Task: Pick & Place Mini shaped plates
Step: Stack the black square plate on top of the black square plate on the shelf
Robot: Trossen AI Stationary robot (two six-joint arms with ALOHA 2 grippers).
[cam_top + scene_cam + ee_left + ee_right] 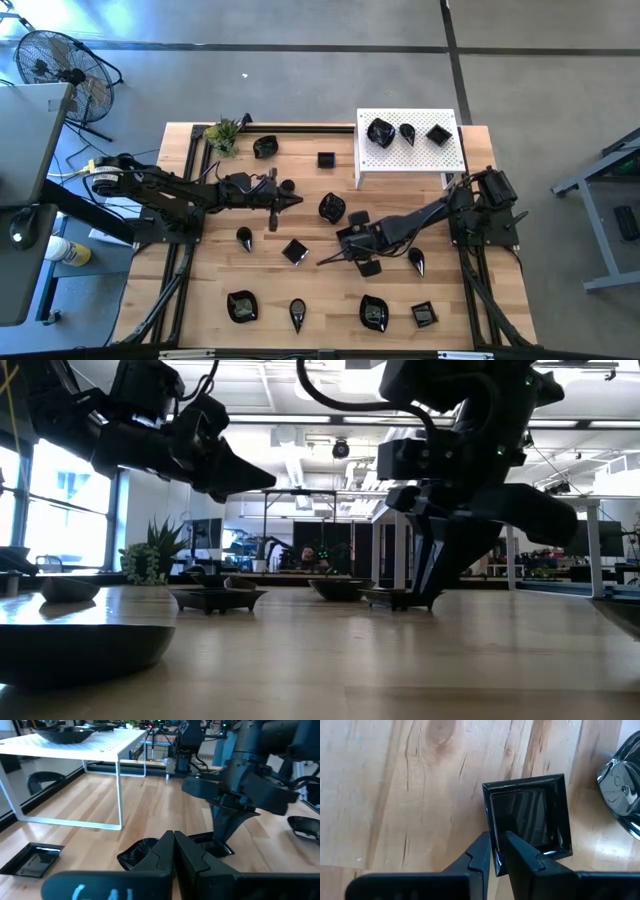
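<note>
Mini shaped plates [296,251], glossy black and small, scattered over the wooden tabletop [200,290], with 3 more on the white perforated platform [455,155] at upper right of the high view. Likely stiff and light, probably ceramic or hard plastic, so brittle if dropped or knocked; slick glaze, little friction for a flat pinch. Best hold judged to be across a raised rim, one finger inside, one outside. Just that at the square plate [527,815] at centre of the right wrist view: right gripper [498,851] low over it, jaws narrowed to a thin gap straddling the near rim, not yet pinching the wall; plate seemingly flat on the wood, not yet lifted. Same gripper just right of centre in the high view. Thin rim, so risk of tilting or slipping out once raised; slow lift advisable. Left gripper [290,201] left of centre in the high view, jaws fully closed on nothing, hovering above the tabletop.
</note>
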